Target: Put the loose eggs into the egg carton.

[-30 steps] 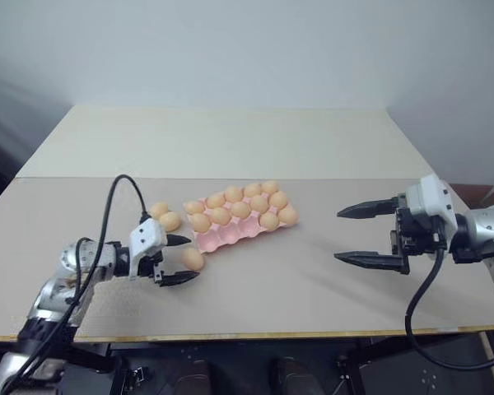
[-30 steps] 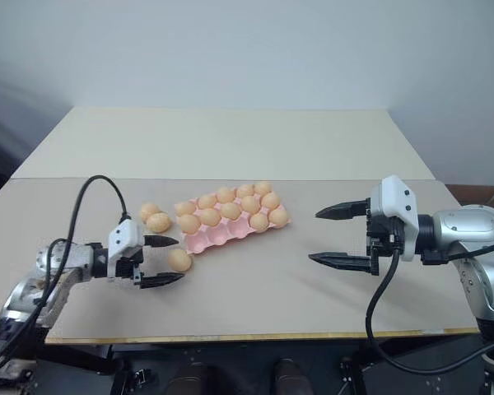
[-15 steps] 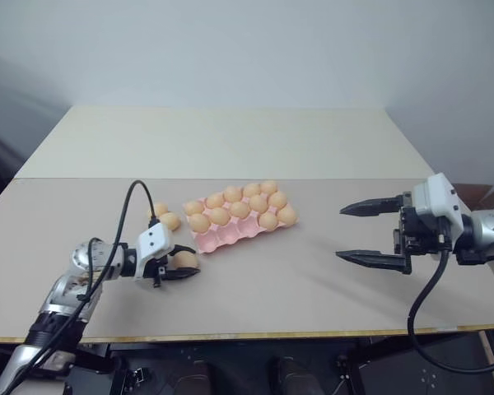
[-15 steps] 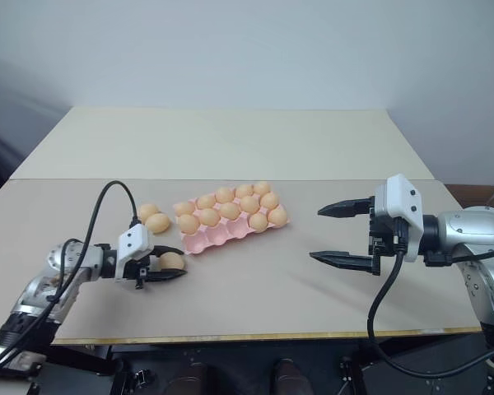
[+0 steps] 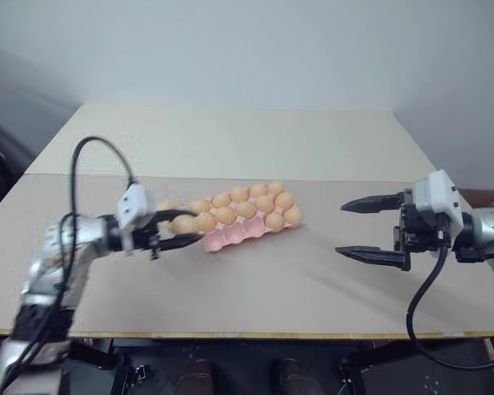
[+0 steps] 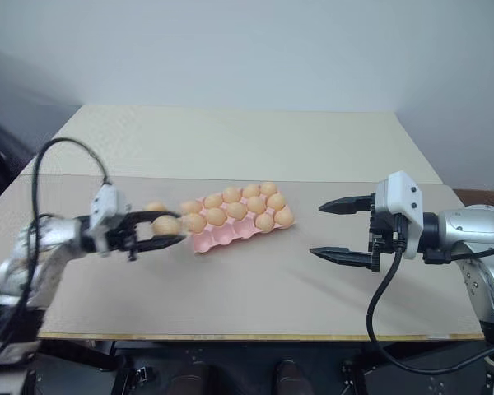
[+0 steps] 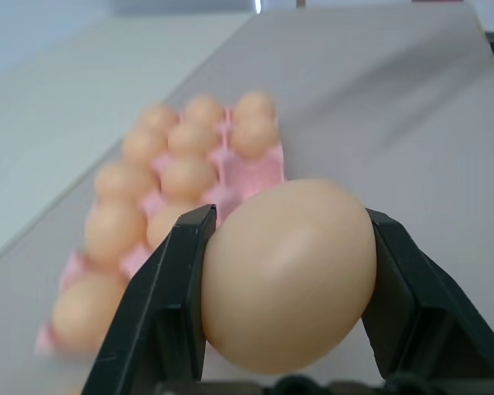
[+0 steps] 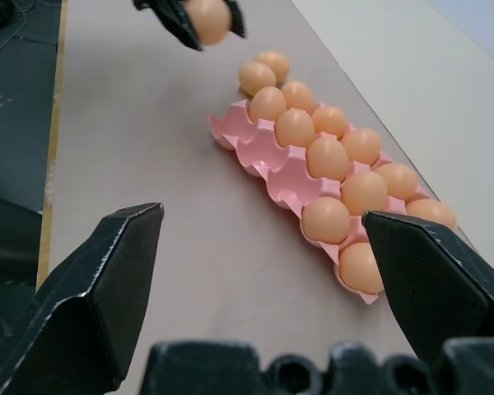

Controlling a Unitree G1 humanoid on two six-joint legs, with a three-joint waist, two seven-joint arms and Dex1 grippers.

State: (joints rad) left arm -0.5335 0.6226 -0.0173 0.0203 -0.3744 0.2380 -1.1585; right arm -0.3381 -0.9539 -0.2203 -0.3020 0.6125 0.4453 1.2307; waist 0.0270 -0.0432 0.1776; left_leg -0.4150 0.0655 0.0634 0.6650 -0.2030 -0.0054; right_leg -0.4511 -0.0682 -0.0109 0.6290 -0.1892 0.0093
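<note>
Head view: L pincer point(image 5: 174, 233) is pinching an egg point(image 5: 184, 224) at centre-left of frame, above the counter point(image 5: 255, 280), just beside the carton point(image 5: 230, 237) at centre. R pincer point(image 5: 364, 228) is hanging spread at right.

L wrist: egg point(image 7: 286, 271) is sitting between both fingers point(image 7: 169, 296), carton point(image 7: 259, 174) behind.

R wrist: carton point(image 8: 267, 156) is lying mid-frame; two loose eggs point(image 8: 265, 70) are lying touching its far end.
</note>
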